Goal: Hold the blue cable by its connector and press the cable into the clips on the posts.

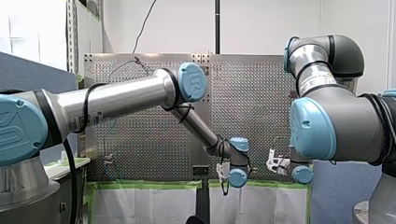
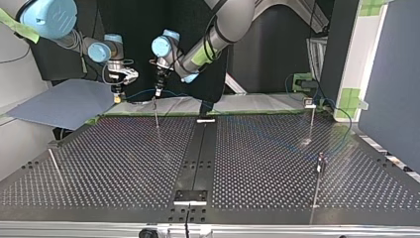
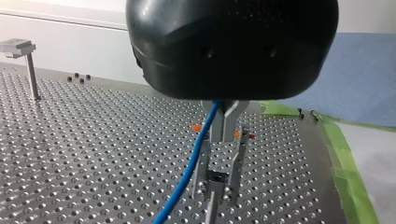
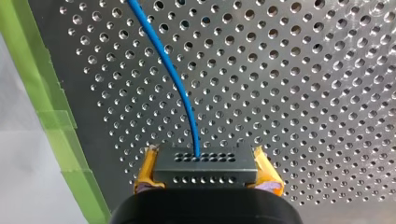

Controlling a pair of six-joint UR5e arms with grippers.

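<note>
perforated metal table (image 4: pixel 303 70) lies under everything, edged with green tape (image 4: pixel 56 126). the blue cable (image 4: pixel 175 79) leaves the black connector (image 4: pixel 205 165) and runs away above the holes toward the robot's other arm. the connector sits clamped square between the yellow pads (image 4: pixel 145 170) of the right gripper (image 4: pixel 205 163).

in the left wrist view the cable passes up through the left gripper (image 3: pixel 217 198), which hangs right over a clip (image 3: pixel 218 178) on a thin post (image 2: pixel 156 113). whether that gripper pinches the cable or only guides it cannot be told.

the step in hand looks like seating the cable in this clip. done well, the right arm holds the cable lightly taut and in line with the clip's slot. the left arm presses straight down so the thin post does not bend.

two more posts (image 2: pixel 312 119) (image 2: pixel 318 171) stand well apart at the top view's right. their clips are too small to read.
</note>
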